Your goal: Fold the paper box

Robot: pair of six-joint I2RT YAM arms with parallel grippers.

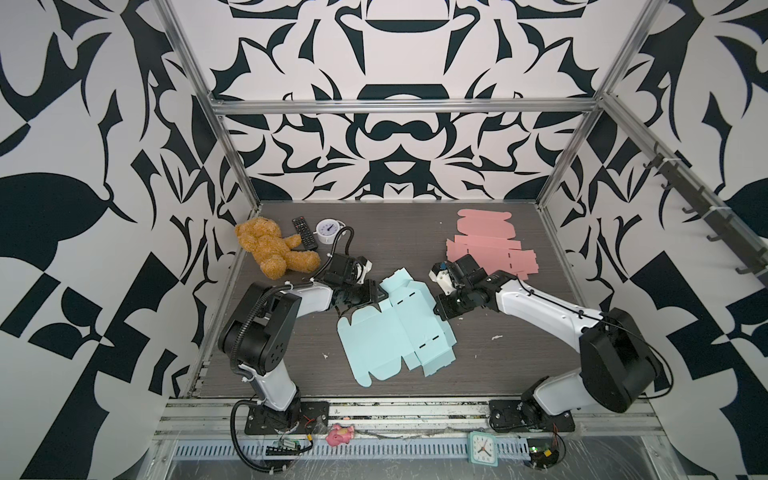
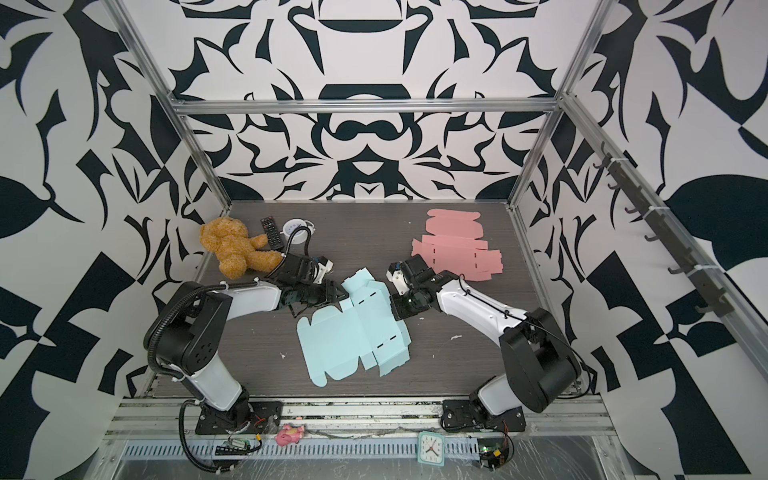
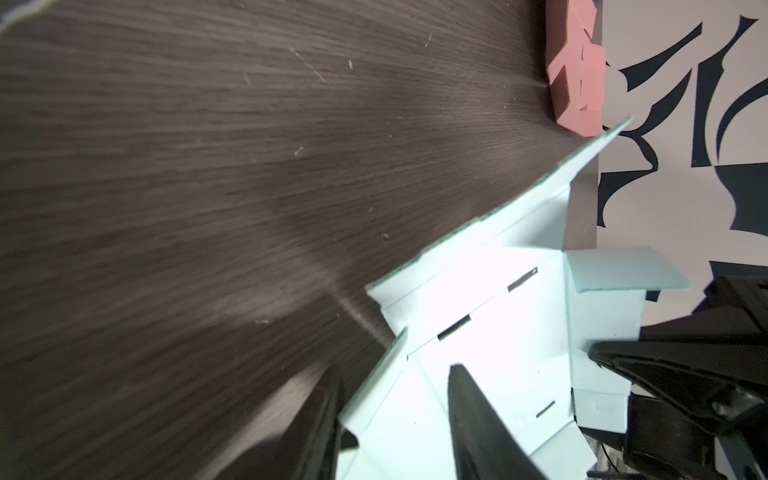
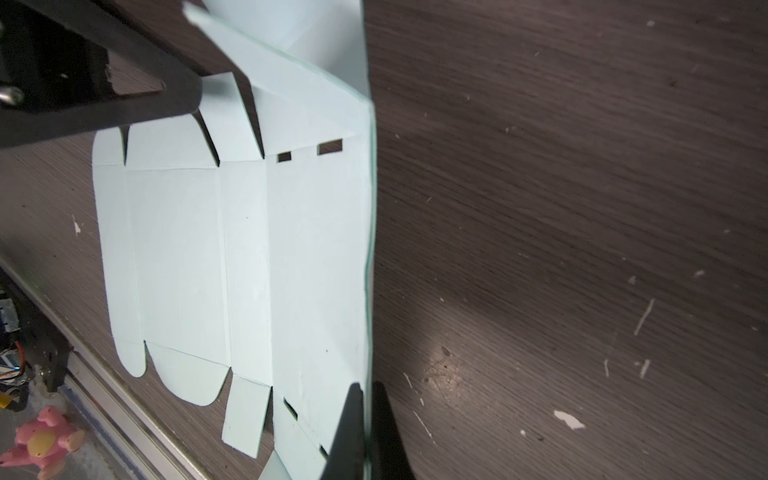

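Note:
The paper box (image 1: 395,332) (image 2: 353,336) is a light blue die-cut blank lying mostly flat mid-table, slots and rounded flaps showing. Its far corner is bent up off the wood in both top views. My left gripper (image 1: 368,293) (image 2: 332,293) is at that far-left corner. In the left wrist view it (image 3: 395,370) stands open, fingers apart on either side of a raised flap of the paper box (image 3: 498,316). My right gripper (image 1: 440,309) (image 2: 397,309) is shut on the blank's right edge, which the right wrist view (image 4: 366,386) shows pinched edge-on above the paper box (image 4: 187,249).
A pink box blank (image 1: 486,249) lies at the back right. A teddy bear (image 1: 270,249), a remote (image 1: 303,232) and a white clock (image 1: 328,230) sit at the back left. On the front rail are a pink toy (image 1: 338,434) and a light blue clock (image 1: 482,446).

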